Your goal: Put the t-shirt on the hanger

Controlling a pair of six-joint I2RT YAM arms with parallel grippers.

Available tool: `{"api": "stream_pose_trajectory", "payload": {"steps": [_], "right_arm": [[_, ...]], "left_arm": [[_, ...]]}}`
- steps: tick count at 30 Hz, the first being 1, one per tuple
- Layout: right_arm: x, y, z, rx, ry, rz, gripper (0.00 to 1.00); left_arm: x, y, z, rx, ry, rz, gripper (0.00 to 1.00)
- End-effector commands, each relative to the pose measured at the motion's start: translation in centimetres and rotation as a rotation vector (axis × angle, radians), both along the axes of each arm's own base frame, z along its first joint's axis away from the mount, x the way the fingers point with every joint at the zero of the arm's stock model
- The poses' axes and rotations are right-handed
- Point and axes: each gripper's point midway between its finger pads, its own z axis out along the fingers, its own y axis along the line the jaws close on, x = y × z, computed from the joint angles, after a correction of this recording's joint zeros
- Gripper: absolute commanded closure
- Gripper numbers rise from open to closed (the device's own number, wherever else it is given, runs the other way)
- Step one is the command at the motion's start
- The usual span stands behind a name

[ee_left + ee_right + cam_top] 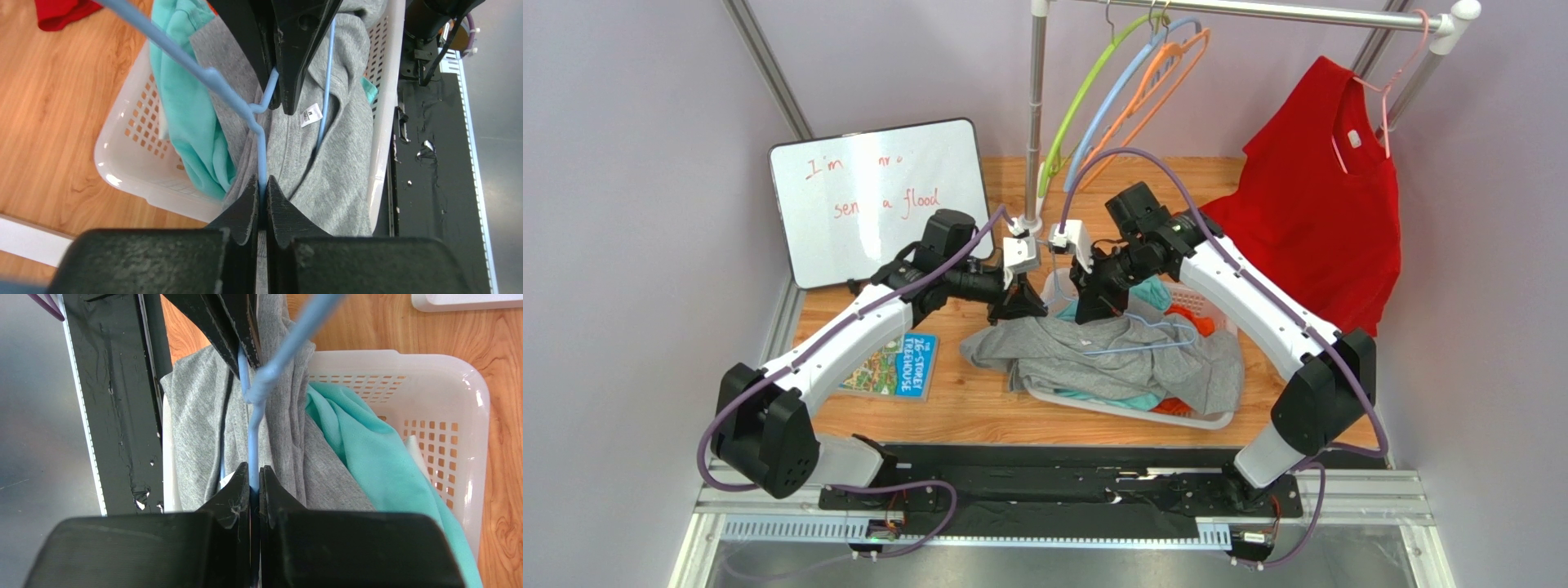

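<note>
My left gripper (pixel 264 195) and right gripper (pixel 254 482) clamp the thin periwinkle-blue hanger (pixel 260 147) above the white perforated basket (pixel 126 160); I'd lift evenly, lest the heather-grey t-shirt (pixel 344 153) slip.

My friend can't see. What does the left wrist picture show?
The left gripper pinches the thin blue hanger, and the right gripper pinches it too. Underneath, the grey t-shirt and a teal garment lie in a white basket on a wooden table.

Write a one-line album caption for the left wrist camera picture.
Left claw pinches the thin blue hanger above the grey t-shirt heaped in a white laundry basket.
</note>
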Motion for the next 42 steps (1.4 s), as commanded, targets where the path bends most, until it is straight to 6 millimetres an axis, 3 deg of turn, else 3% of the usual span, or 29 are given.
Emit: {"api": "stream_pose_trajectory", "payload": {"steps": [1,3,5,10,18,21,24,25,29,31,32,34,35,39,42], "right_arm": [[-0.9,2.0,3.5,0.121,-0.101,0.04,0.98],[-1.3,1.6,3.3,0.113,-0.108,0.044,1.0],[-1.7,1.1,2.8,0.1,-0.111,0.054,1.0],[-1.9,1.3,2.3,0.107,-0.103,0.066,1.0],[-0.9,2.3,3.1,0.131,-0.102,0.052,1.0],[-1.0,2.3,3.3,0.137,-0.099,0.052,1.0],[-1.2,2.2,3.4,0.136,-0.105,0.053,1.0],[-1.2,2.0,3.4,0.133,-0.11,0.046,1.0],[-1.2,1.6,3.4,0.12,-0.12,0.029,0.99],[-1.0,1.2,3.5,0.104,-0.115,-0.011,0.9],[-1.2,0.7,3.9,0.091,-0.099,-0.031,0.68],[-1.2,-0.5,4.8,0.104,-0.046,-0.071,0.42],[-2.0,-1.3,5.2,0.103,0.005,-0.091,0.14],[-1.6,-3.9,7.2,0.13,0.03,-0.219,0.09],[-1.1,-5.9,6.1,0.051,0.04,-0.323,0.13]], "left_arm": [[-1.7,-1.1,0.7,-0.035,-0.05,-0.071,1.0],[-1.8,-0.4,0.2,-0.02,-0.031,-0.052,0.73],[-2.1,0.3,1.1,-0.048,-0.016,-0.041,0.51],[-3.0,1.2,2.9,-0.093,-0.074,-0.055,0.44],[-0.4,0.9,2.2,-0.062,-0.18,0.077,0.45],[-0.1,0.5,1.6,-0.051,-0.181,0.082,0.52],[-0.4,0.4,0.8,-0.036,-0.152,0.065,0.63],[-0.7,0.3,0.6,-0.036,-0.145,0.051,0.74],[-2.1,0.5,0.1,-0.029,-0.109,-0.008,0.97],[-2.5,0.7,0.0,-0.022,-0.105,-0.013,1.0],[-2.6,0.9,-0.1,-0.018,-0.119,-0.015,1.0],[-2.8,1.2,0.2,-0.012,-0.146,-0.011,1.0],[-2.8,1.4,0.2,-0.009,-0.163,-0.015,1.0],[-3.1,1.7,0.5,-0.005,-0.201,-0.027,1.0],[-2.9,1.5,0.8,-0.003,-0.212,-0.031,1.0]]}}
